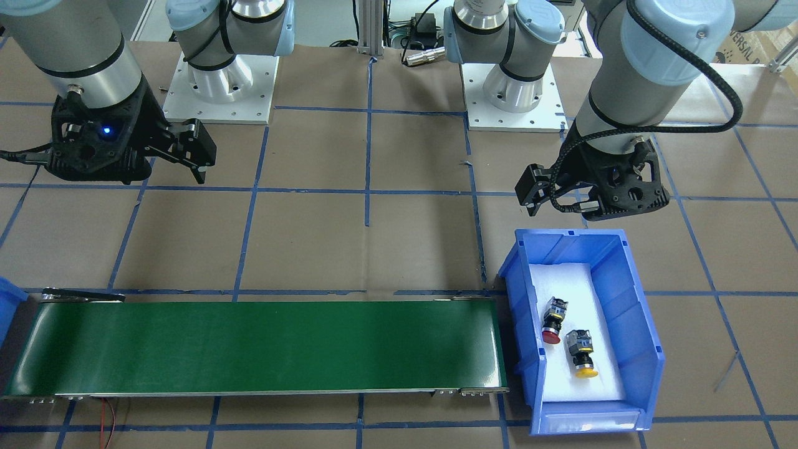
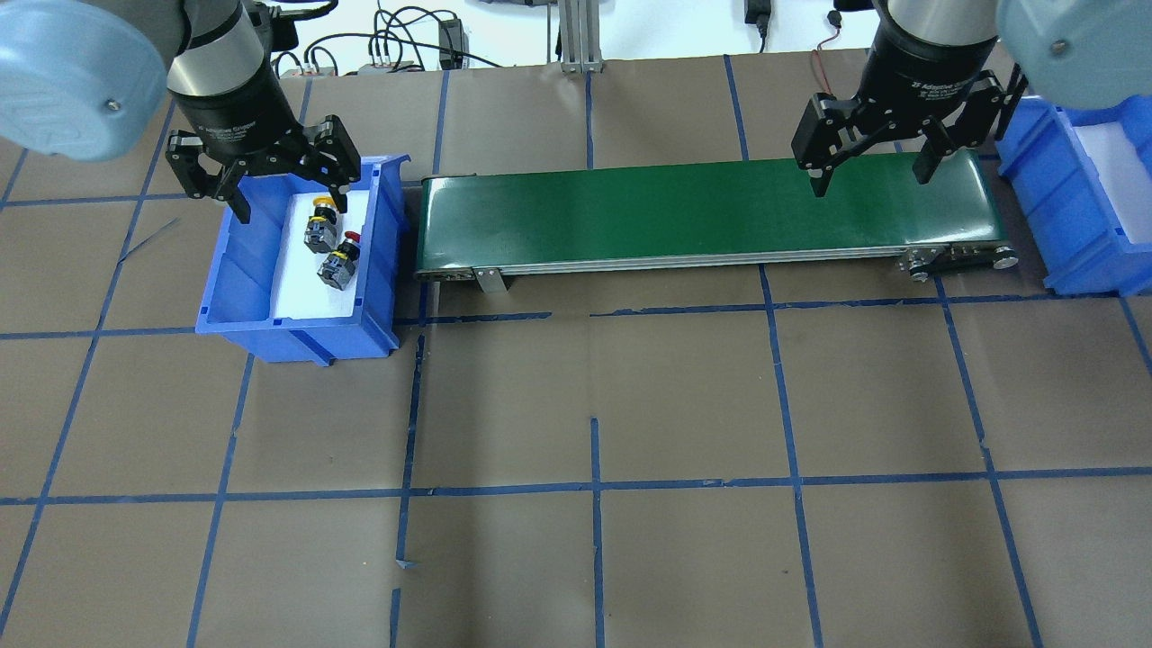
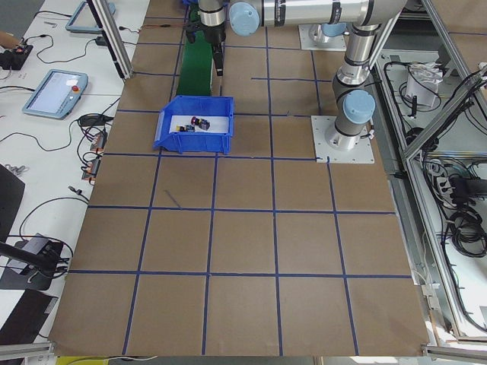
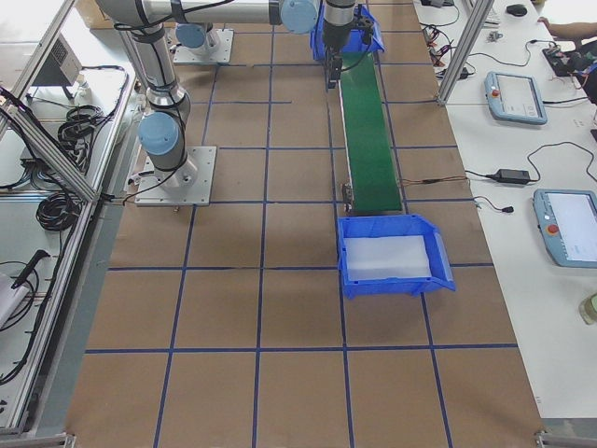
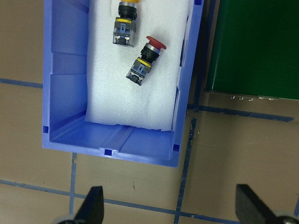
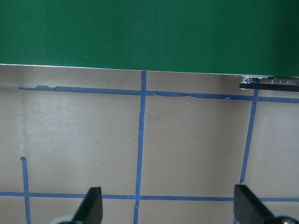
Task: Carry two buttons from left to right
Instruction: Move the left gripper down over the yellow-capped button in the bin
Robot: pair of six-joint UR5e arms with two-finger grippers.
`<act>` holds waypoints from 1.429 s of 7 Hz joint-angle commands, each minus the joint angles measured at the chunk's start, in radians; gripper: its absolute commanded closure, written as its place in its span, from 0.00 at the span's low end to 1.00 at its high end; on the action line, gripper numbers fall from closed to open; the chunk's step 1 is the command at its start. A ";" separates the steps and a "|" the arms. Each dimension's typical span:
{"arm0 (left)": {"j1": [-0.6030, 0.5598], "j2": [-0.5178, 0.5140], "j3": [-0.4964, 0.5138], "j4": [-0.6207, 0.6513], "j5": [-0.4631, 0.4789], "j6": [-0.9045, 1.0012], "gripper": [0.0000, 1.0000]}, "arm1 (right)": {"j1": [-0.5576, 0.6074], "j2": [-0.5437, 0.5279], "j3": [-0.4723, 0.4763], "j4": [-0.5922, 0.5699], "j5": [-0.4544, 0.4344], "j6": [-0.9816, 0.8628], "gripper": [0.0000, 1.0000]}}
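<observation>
Taped table (image 2: 594, 378) | left hand (image 2: 292, 205) spread, raised near bin (image 2: 236, 274) | right hand (image 2: 870, 182) spread near belt (image 2: 702, 207)

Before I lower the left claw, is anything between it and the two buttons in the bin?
Nothing visible. The left claw hangs open, raised by the blue bin, whose top is open. The red button and yellow button lie uncovered on the foam. The red one lies near the conveyor-side wall, which might crowd a finger.

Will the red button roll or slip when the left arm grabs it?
Likely rigid, hard-shelled. The red button lies on its side on white foam, so its boxy body should resist rolling; the round cap might pivot if nudged. Jaws on the flat body sides probably hold better than on the cap.
</observation>
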 commanded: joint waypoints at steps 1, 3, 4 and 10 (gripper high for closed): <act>-0.051 0.004 0.000 0.000 0.006 -0.143 0.00 | 0.000 0.000 0.002 0.000 0.000 0.000 0.00; -0.053 0.017 0.020 -0.012 0.001 -0.131 0.00 | 0.000 -0.002 0.002 0.000 0.002 0.000 0.00; -0.032 0.019 0.023 -0.003 0.004 -0.068 0.00 | 0.000 -0.002 0.002 0.000 0.002 0.000 0.00; 0.151 -0.243 0.053 0.280 -0.072 0.129 0.00 | 0.000 -0.002 0.002 0.000 0.002 0.000 0.00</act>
